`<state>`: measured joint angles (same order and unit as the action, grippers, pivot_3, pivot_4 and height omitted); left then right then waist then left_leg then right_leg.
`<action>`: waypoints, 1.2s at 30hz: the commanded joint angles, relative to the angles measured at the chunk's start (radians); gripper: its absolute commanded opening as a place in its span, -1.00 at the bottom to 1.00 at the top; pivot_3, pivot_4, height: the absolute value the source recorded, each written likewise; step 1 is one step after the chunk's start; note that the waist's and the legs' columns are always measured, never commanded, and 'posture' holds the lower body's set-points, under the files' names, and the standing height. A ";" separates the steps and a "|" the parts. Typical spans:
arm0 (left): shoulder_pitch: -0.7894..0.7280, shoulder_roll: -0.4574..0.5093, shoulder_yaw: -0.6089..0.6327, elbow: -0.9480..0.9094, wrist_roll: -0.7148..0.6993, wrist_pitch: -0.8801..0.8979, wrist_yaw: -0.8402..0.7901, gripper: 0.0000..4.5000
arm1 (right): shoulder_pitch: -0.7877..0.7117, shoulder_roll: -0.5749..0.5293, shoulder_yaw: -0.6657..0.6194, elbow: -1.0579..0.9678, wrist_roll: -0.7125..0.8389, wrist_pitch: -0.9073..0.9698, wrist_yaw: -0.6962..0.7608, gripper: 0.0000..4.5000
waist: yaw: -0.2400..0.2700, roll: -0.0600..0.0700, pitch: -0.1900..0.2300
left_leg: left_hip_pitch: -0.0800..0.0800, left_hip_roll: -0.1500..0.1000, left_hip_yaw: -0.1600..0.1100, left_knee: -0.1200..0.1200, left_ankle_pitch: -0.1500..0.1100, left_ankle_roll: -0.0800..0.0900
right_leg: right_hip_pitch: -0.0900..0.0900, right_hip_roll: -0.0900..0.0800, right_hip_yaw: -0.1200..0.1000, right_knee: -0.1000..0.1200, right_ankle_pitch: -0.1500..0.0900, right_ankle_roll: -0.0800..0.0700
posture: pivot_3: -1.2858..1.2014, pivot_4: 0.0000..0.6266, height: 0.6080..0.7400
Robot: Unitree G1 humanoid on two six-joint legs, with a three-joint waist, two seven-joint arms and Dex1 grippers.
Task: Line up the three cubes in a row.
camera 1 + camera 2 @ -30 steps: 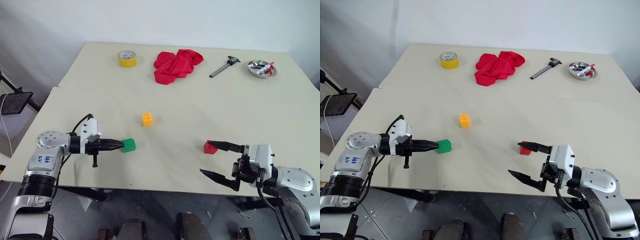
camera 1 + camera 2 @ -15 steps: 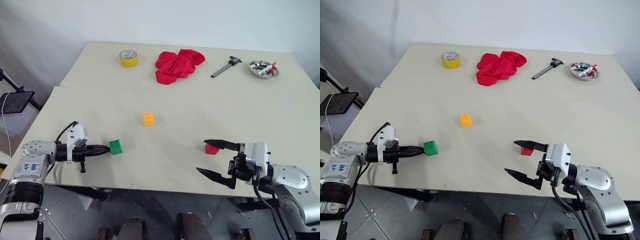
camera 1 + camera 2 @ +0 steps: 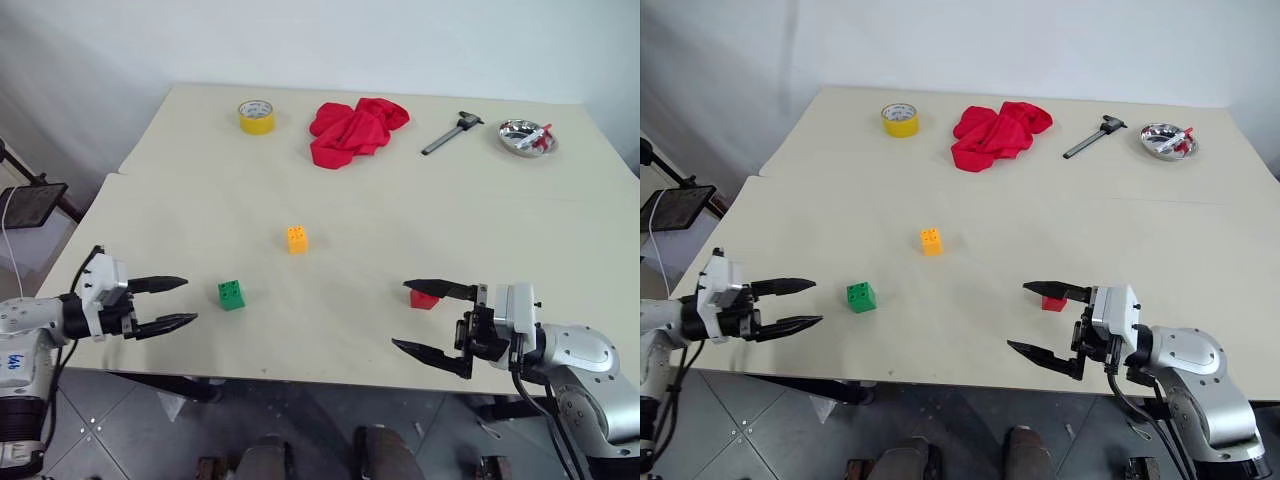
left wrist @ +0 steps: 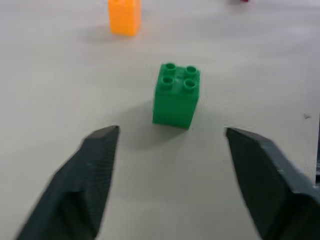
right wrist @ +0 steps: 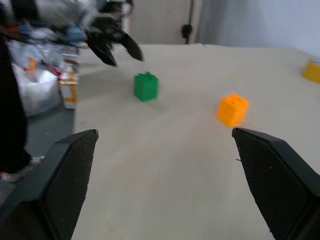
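Left gripper [image 3: 178, 302] open, apart from green cube [image 3: 232, 294]; right gripper [image 3: 425, 318] open

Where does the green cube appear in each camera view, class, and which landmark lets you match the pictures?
Left eye view: green cube on the near left of the table, ahead of the open left gripper.
Right eye view: same near-left place.
Left wrist view: centre, beyond the two fingertips.
Right wrist view: upper middle.
Shared landmark: the orange-yellow cube, standing apart from it in all four.
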<state>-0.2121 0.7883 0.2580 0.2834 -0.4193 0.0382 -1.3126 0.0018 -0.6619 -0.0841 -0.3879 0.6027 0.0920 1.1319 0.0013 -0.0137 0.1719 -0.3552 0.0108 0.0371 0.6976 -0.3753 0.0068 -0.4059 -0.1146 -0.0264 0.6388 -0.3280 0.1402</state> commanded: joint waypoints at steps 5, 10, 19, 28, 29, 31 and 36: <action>-0.084 -0.070 -0.090 0.082 0.071 -0.081 0.046 0.99 | -0.023 0.012 0.027 -0.031 0.013 0.000 0.008 1.00 | -0.005 -0.001 0.000 | -0.001 0.000 0.001 0.000 0.000 0.000 | 0.000 0.000 -0.010 0.003 0.001 0.000 | 0.03 -0.52 1.00; -0.105 -0.092 -0.091 0.116 0.063 -0.085 0.050 0.74 | -0.017 0.010 0.020 -0.033 0.005 0.000 -0.010 1.00 | -0.004 0.000 0.000 | -0.001 0.002 0.002 0.000 0.000 0.000 | 0.000 -0.002 -0.020 0.003 0.002 -0.002 | 0.03 -0.52 1.00; -0.161 -0.108 -0.111 0.099 0.051 -0.070 0.020 -0.35 | 0.042 0.005 -0.012 -0.037 -0.010 -0.023 -0.040 1.00 | 0.001 0.000 0.000 | -0.001 0.002 0.001 0.001 0.000 0.000 | 0.001 -0.003 -0.024 0.002 0.003 -0.002 | 0.03 -0.52 1.00; -0.559 -0.267 -0.391 0.036 0.103 0.084 -0.111 -0.35 | 0.188 -0.020 -0.208 -0.063 0.020 -0.032 -0.062 1.00 | 0.034 0.002 0.002 | -0.001 0.001 0.000 0.003 0.000 0.001 | 0.010 -0.001 -0.027 -0.008 0.007 0.001 | 0.03 -0.52 1.00; -0.613 -0.316 -0.441 0.088 0.143 0.054 -0.123 -0.35 | 0.199 -0.020 -0.232 -0.060 0.021 -0.037 -0.064 1.00 | 0.037 0.003 0.001 | -0.001 -0.002 0.001 0.003 0.000 0.001 | 0.013 -0.001 -0.029 -0.011 0.009 0.003 | 0.03 -0.52 1.00; -0.686 -0.395 -0.499 0.187 0.205 0.017 -0.100 -0.35 | 0.215 -0.020 -0.263 -0.053 0.021 -0.040 -0.065 1.00 | 0.040 0.004 0.001 | -0.001 -0.006 0.003 0.003 0.000 0.003 | 0.015 -0.001 -0.030 -0.015 0.012 0.004 | 0.03 -0.52 1.00; -0.788 -0.557 -0.580 0.436 0.345 -0.072 0.031 -0.35 | 0.264 -0.018 -0.314 -0.064 0.011 -0.046 -0.074 1.00 | 0.017 0.004 0.001 | -0.001 -0.007 0.008 0.001 -0.001 0.006 | 0.013 -0.002 -0.029 -0.019 0.012 0.006 | 0.03 -0.52 1.00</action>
<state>-0.9752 0.2400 -0.3219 0.6815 -0.1055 0.0006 -1.3177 0.2583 -0.6764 -0.3640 -0.4235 0.6047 0.0642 1.0661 0.0184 -0.0098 0.1731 -0.3559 0.0047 0.0454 0.6976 -0.3767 0.0131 -0.3943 -0.1160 -0.0557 0.6201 -0.3155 0.1461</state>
